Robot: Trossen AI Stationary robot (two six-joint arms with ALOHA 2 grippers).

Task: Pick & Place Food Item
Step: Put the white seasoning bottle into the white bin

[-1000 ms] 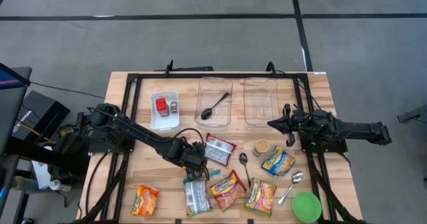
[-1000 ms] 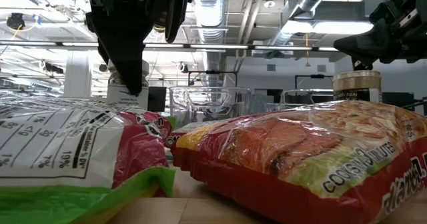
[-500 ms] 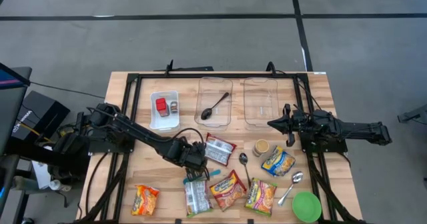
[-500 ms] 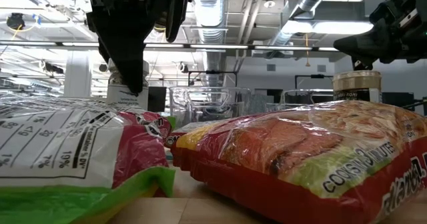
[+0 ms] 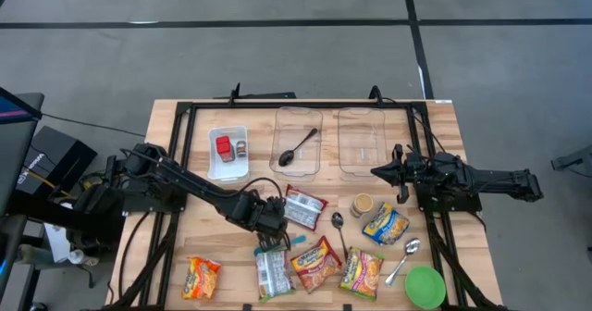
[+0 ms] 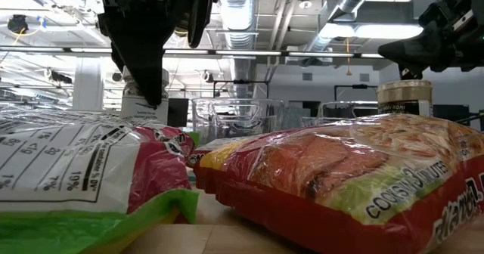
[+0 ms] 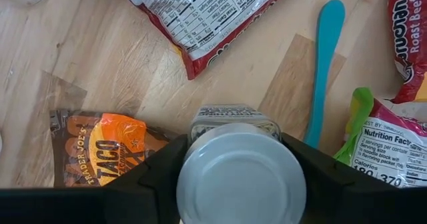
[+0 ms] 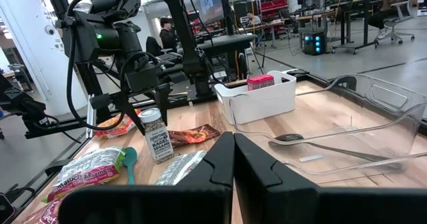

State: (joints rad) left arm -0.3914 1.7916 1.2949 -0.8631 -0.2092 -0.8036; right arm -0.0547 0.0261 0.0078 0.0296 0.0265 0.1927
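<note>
OK, table [image 5: 444,117]: wood top, food strewn across the near half, containers lined along the far half; looks like pick zone near, drop zone far.
Left arm: reaches in to mid-table, so it's the working one.
Right arm: parked at the right side beside the empty clear tray [image 5: 361,140], out of the way.
Clear tray with spoon [image 5: 299,140]: just beyond the left arm's wrist; likely one of the drop targets, my guess only.
White bin [image 5: 228,154]: holds a red item plus something small, so probably sorted goods.
Noodle packets: lying flat; the red one reads "cooks in 3 minutes" and "Roast Beef".
Label-up packets: one [image 7: 200,11] shows its nutrition panel, the green-edged one [image 7: 393,151] reads "Nutrition Facts".
Taco packet [image 7: 100,147]: flat, right next to the jar, reads "TRADER JOE'S TACO".
Left gripper [image 5: 268,220]: fingers clasped on either side of the seasoning jar, down on its body.
Right gripper [image 8: 233,157]: pinched together, holding nothing.
Seasoning jar [image 7: 240,184]: the task item. Upright, silver lid up, mid-table between the taco packet and the teal spoon [image 7: 323,64]. Label looks like "BAGEL SESAME" from the right wrist view. Can't tell if it's off the wood yet.
Second jar [image 5: 362,205]: upright near the right arm, print too small to read.
</note>
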